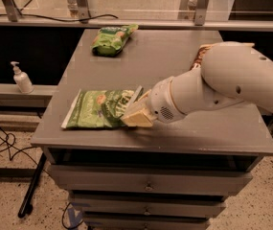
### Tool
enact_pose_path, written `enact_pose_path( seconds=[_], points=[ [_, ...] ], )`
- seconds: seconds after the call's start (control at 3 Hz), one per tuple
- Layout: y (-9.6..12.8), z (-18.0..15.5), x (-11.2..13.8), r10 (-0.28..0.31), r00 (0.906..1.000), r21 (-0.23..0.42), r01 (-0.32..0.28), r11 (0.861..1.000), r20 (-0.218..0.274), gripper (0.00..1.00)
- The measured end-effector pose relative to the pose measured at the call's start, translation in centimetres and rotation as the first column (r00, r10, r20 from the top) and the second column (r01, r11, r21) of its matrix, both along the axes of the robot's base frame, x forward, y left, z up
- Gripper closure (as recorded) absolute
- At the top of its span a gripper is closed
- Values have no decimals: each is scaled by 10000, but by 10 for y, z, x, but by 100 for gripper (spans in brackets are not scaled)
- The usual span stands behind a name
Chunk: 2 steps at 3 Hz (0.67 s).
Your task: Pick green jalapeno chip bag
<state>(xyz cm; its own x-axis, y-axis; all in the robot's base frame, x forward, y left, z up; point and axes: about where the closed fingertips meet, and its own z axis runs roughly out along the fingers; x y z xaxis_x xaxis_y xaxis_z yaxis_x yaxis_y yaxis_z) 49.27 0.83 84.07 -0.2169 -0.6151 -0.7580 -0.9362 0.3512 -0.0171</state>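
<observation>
The green jalapeno chip bag (96, 109) lies flat near the front left of the grey table (174, 75); it is long, with whitish end seams. My gripper (135, 108) is low over the bag's right end and open. One cream finger (137, 117) sits at the bag's near corner and a thin grey finger (135, 97) at its far corner. The bag's right edge is partly hidden by the gripper. The white arm (222, 83) reaches in from the right.
A smaller, plumper green bag (112, 38) lies at the table's back left. A brown chip bag (199, 56) peeks out behind the arm on the right. A soap dispenser (22, 78) stands on a ledge to the left. Drawers are below the tabletop.
</observation>
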Motion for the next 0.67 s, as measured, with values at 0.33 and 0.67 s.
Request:
enact_pose_path(
  seconds=[0.33, 0.67],
  points=[
    [-5, 7, 7, -47, 9998, -81, 48, 10000, 184, 87],
    [-9, 23, 16, -40, 9990, -117, 46, 9999, 446, 100]
  ],
)
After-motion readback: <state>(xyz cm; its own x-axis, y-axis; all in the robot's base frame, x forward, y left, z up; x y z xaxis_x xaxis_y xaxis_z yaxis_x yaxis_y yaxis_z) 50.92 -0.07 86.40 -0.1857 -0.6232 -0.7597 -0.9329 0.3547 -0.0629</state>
